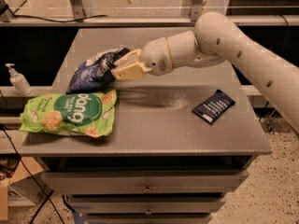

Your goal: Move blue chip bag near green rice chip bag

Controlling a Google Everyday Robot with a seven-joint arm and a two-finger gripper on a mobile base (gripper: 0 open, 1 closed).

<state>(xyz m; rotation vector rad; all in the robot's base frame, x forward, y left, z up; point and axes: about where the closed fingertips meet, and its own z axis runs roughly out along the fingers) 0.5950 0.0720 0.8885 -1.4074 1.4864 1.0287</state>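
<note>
Grey counter [154, 125] seen from above its front edge, with shut drawers [147, 183] beneath and a glass partition behind the back edge. Lying flat near the front-left corner: green rice chip bag [70, 113], lime green, with a dark circle of white lettering and pictures of round crisps. Just behind it, toward the left edge: blue chip bag [91, 73], puffy and crinkled, tilted, lower end touching or almost touching the green bag's upper edge; cannot tell whether resting on the counter or just clear of it. At the blue bag's right end: cream gripper [117, 70], partly open and still opening, at the end of a white arm [233, 41] reaching in from the right edge. Toward the right edge, well apart from both bags: small flat navy packet [213, 106] with white text, no part of the job. Off the left edge, on a lower ledge: white pump bottle [17, 80].

Progress, as a judgement: nearly done. Blue bag already beside the green one; left to do, letting go and drawing the arm clear without dragging the bag along. Containers: both bags apparently sealed, contents unseen; drawers shut, contents hidden; pump bottle's fill level impossible to tell
</note>
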